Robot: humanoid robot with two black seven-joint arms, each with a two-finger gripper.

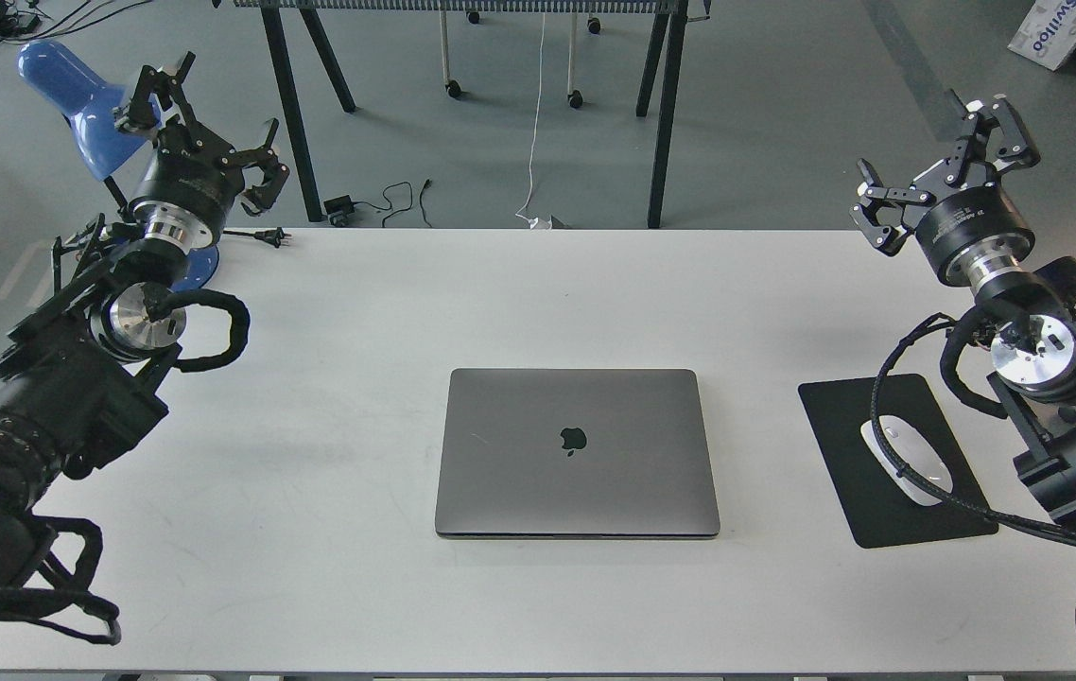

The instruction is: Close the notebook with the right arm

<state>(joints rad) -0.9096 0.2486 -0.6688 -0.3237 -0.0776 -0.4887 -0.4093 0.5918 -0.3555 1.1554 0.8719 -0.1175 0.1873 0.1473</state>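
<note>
Notebook [578, 452]: table centre, lid already flat down, logo up; long axis left-right.
Mouse pad [893, 461]: just right of notebook, carries a mouse.
Right gripper [946, 167]: raised far right, fingers spread, empty; notebook lies left and nearer.
Left gripper [202, 118]: far left by lamp, fingers spread, empty.
Nearer arm: right, marginally.

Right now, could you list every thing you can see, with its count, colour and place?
notebook: one, space-grey, lid shut, table centre
mouse pad: one, black, right of notebook
mouse: one, white, on mouse pad
lamp: one, blue, far-left table corner
table: one, white
plug: one, black, far table edge, left
left gripper: one, black, open, raised near lamp
right gripper: one, black, open, raised at far right
</note>
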